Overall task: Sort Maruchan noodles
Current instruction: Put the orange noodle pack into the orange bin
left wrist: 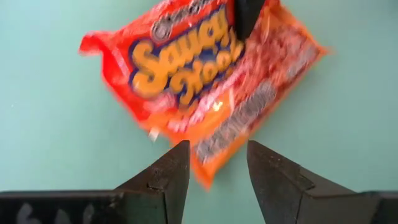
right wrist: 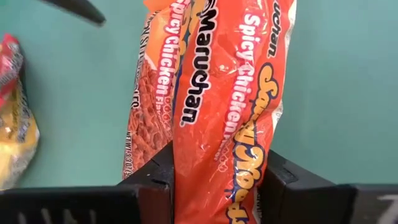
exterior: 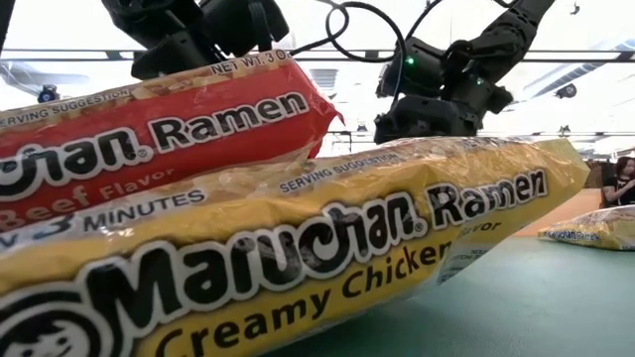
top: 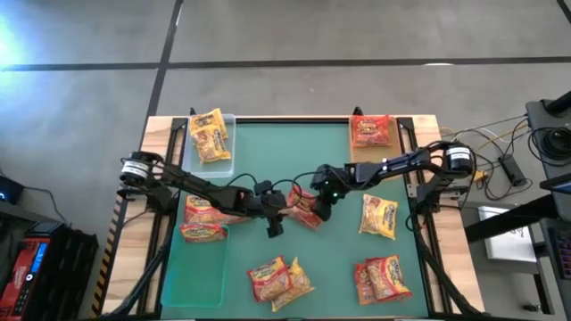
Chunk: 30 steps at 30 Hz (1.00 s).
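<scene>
An orange-red Spicy Chicken Maruchan packet sits at the middle of the green mat, with my right gripper shut on it. My left gripper hangs open just left of the packet, touching nothing. In the high view, my left gripper and my right gripper stand close together. Other noodle packets lie scattered on the mat. My right gripper pinches the orange-red packet between its two fingers, which sit on its two long edges close to one short end. The fingers slant down from the table's right, and the packet runs on ahead of them. Whether its far end rests on the mat, I cannot tell.
A yellow packet lies in a clear tray at the far left, a red one on a tan tray at the far right. Others lie at left, right and near. A red packet rests on a yellow one.
</scene>
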{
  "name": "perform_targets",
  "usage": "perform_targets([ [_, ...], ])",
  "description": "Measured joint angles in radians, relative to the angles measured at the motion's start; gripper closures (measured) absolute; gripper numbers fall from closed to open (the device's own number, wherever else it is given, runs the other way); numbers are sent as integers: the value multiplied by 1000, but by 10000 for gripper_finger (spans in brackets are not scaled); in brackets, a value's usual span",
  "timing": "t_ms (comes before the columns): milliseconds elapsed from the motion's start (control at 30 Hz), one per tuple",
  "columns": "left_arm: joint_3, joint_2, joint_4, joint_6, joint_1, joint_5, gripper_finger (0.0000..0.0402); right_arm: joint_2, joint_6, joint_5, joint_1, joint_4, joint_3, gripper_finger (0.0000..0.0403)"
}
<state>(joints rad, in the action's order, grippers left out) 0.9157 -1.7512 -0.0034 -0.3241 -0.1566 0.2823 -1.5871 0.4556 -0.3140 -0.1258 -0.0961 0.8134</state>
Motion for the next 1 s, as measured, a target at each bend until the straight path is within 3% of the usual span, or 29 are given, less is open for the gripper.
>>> perform_targets([
  [367, 0, 2, -15, -4, 0, 52, 259, 194, -119, 49, -94, -207, 6, 293],
  [633, 0, 3, -13, 0, 1, 79, 259, 333, -260, 246, -162, -460, 87, 293],
  [1000, 0, 3, -12, 0, 4, 128, 259, 409, -457, 652, -189, -951, 322, 292],
])
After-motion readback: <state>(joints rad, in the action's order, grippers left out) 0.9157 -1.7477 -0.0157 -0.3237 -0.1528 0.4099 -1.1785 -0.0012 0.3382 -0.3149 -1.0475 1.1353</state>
